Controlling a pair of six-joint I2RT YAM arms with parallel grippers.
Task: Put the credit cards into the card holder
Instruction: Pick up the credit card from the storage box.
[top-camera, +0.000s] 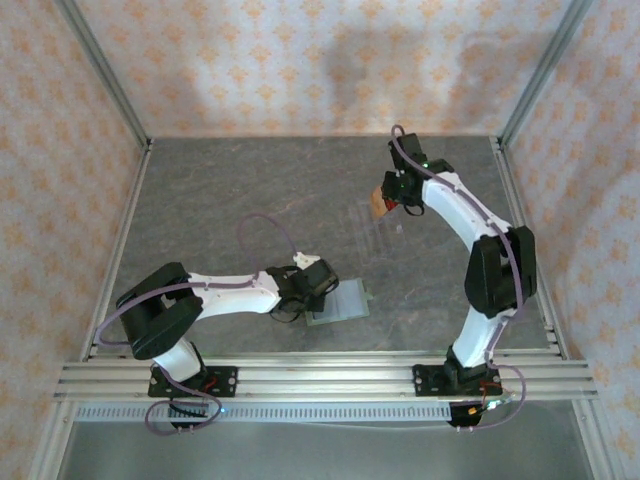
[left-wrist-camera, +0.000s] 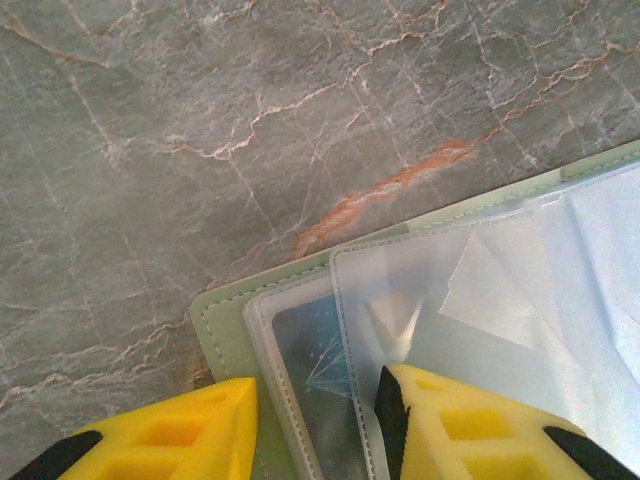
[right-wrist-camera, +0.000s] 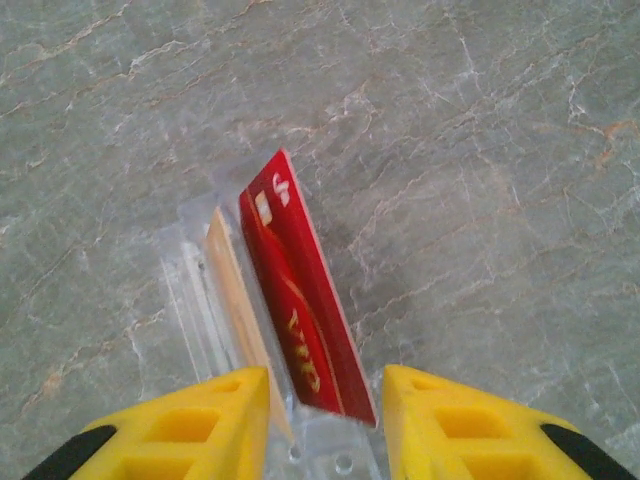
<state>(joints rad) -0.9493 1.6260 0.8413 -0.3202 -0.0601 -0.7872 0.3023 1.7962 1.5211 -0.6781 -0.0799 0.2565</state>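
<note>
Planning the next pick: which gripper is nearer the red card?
Right. The right gripper hangs just over the red card, a finger on each side of it in the clear tray. The left gripper is far off, over the wallet.

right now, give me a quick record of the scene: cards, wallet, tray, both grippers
red card: standing tilted in a slot of the clear tray
orange card: standing in the tray, just beside the red one
wallet: lying open on the table
dark card: inside one of the wallet's clear pockets
left gripper: open, over the wallet's corner
right gripper: open, a finger on either side of the red card
</note>
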